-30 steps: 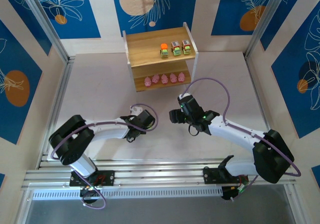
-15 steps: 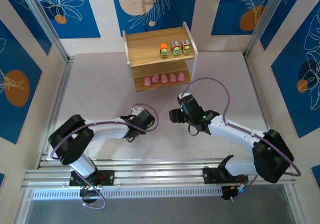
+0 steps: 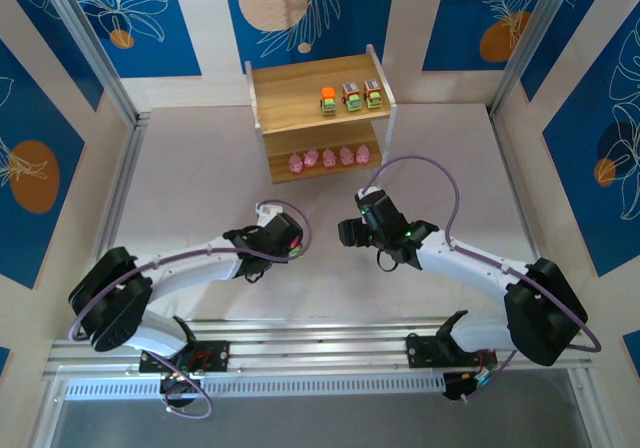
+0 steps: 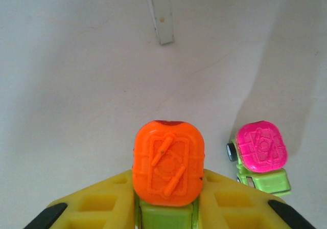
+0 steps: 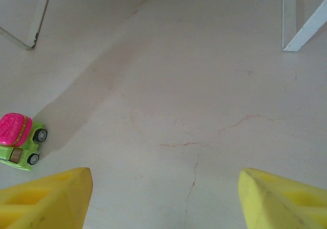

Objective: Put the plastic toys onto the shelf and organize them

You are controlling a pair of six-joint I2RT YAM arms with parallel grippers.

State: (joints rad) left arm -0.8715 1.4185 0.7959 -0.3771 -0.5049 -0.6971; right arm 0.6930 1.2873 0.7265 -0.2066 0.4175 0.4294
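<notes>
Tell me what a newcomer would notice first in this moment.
The left gripper is shut on an orange-topped green car, with a pink-topped green car standing on the table beside it. Farther back, the wooden shelf carries three cars on its top tier and five pink figures on the lower one. The right gripper hangs open and empty.
</notes>
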